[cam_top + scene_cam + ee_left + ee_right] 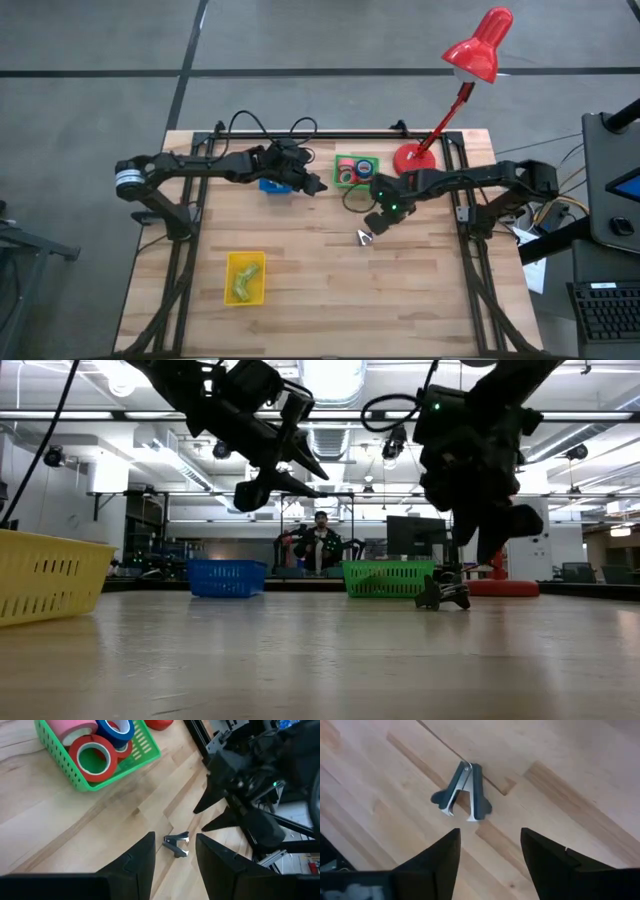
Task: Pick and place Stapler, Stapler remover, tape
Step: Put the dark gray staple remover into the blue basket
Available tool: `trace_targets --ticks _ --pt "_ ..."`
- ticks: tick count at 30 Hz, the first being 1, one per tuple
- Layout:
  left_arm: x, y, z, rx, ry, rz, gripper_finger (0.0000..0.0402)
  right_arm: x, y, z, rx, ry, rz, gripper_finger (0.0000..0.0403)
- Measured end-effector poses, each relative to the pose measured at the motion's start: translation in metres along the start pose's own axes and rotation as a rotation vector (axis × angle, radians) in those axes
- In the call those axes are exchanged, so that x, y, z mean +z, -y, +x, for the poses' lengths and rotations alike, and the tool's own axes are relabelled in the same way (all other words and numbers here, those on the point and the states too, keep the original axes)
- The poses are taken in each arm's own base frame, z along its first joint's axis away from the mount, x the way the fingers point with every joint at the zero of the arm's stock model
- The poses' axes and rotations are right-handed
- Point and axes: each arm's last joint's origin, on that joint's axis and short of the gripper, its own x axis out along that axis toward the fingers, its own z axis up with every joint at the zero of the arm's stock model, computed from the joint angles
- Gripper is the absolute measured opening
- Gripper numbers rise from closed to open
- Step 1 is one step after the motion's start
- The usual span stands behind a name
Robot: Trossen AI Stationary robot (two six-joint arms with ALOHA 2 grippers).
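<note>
The stapler remover, dark with metal claws, lies flat on the wooden table. My right gripper hangs open just above and beside it, fingers slanting down and touching nothing. My left gripper is open and holds nothing, hovering near the green bin's left side. Red and blue tape rolls lie in that green bin. The stapler does not show.
A blue bin sits under my left arm. A yellow bin stands at the near left. A red desk lamp's base stands to the right of the green bin. Bare wood stretches across the near right of the table.
</note>
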Motion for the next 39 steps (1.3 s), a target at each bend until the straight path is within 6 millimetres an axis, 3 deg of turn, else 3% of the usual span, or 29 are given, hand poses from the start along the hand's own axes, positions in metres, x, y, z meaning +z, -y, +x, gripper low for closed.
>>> trace_targets --ticks 7,18,31,39 --pt "0.0 -0.001 0.0 0.002 -0.002 0.001 0.0142 0.004 -0.009 0.022 0.033 0.012 -0.047 0.0192" --pt "-0.001 -0.001 0.0 0.009 -0.006 -0.001 0.0142 0.008 -0.002 0.044 -0.024 -0.036 -0.053 0.0161" --pt "-0.001 -0.002 0.0 0.021 0.004 0.01 0.0142 0.009 -0.007 0.036 0.009 -0.007 -0.09 0.0091" --pt "-0.001 -0.002 0.0 0.025 0.0 0.008 0.0142 0.009 -0.005 0.041 -0.001 -0.029 -0.102 0.005"
